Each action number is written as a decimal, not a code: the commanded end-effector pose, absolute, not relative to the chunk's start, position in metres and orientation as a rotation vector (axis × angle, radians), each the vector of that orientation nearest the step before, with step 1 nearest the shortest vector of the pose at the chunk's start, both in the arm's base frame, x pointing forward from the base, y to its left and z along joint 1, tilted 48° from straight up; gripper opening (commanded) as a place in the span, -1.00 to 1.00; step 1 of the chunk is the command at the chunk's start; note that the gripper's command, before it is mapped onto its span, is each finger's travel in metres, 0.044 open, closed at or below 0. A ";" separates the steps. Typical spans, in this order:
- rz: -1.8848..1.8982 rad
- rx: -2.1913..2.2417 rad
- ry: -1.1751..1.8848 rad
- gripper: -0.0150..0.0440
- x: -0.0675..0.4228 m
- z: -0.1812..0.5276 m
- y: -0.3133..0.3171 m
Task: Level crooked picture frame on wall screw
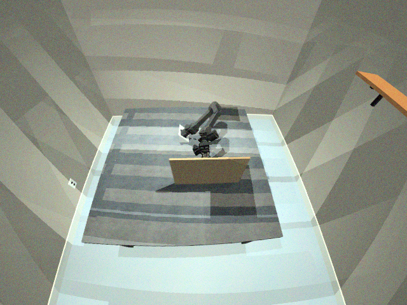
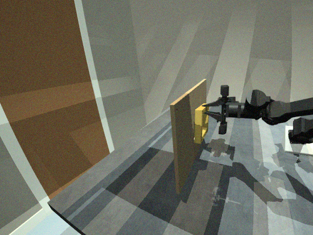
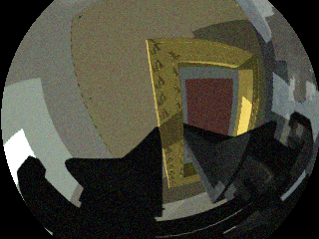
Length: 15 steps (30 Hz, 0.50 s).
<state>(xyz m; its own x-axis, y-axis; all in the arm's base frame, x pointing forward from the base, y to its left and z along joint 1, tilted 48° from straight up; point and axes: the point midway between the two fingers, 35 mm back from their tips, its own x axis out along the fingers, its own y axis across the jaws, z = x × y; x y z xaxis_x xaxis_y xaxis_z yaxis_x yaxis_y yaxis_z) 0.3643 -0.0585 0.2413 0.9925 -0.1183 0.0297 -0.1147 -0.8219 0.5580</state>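
Observation:
The yellow picture frame point(image 2: 198, 120) point(image 3: 165, 100) hangs on the robot's side of the upright tan board point(image 1: 210, 171) point(image 2: 182, 141) point(image 3: 115, 65). It has a grey mat and a dark red picture. My gripper point(image 2: 204, 109) point(image 3: 168, 128) is shut on the frame's top bar, one finger over the outer edge and one inside the opening. The wrist view is turned, so this bar shows there on the left. The frame's long outer edge slants in that view, but the lens bends lines and I cannot tell exactly how level it is. The screw and notched strip are hidden.
The board stands on the grey striped table point(image 1: 147, 229) point(image 2: 121, 215). The arm point(image 1: 201, 122) point(image 2: 282, 108) reaches in from the side opposite the board's bare back. A white plate point(image 1: 182, 133) point(image 2: 290, 148) lies near the arm. An orange-brown slab point(image 1: 383, 86) is at the far right.

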 end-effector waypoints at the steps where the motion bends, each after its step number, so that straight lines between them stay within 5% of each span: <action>1: -0.003 2.536 -0.178 -0.49 0.364 0.245 -0.063; 15: -0.003 2.536 -0.178 -0.49 0.364 0.245 -0.064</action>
<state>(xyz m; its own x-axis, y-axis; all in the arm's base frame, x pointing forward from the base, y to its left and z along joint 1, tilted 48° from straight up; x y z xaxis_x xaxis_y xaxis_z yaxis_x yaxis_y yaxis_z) 0.3638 -0.0612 0.2424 0.9924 -0.1197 0.0283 -0.1150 -0.8217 0.5583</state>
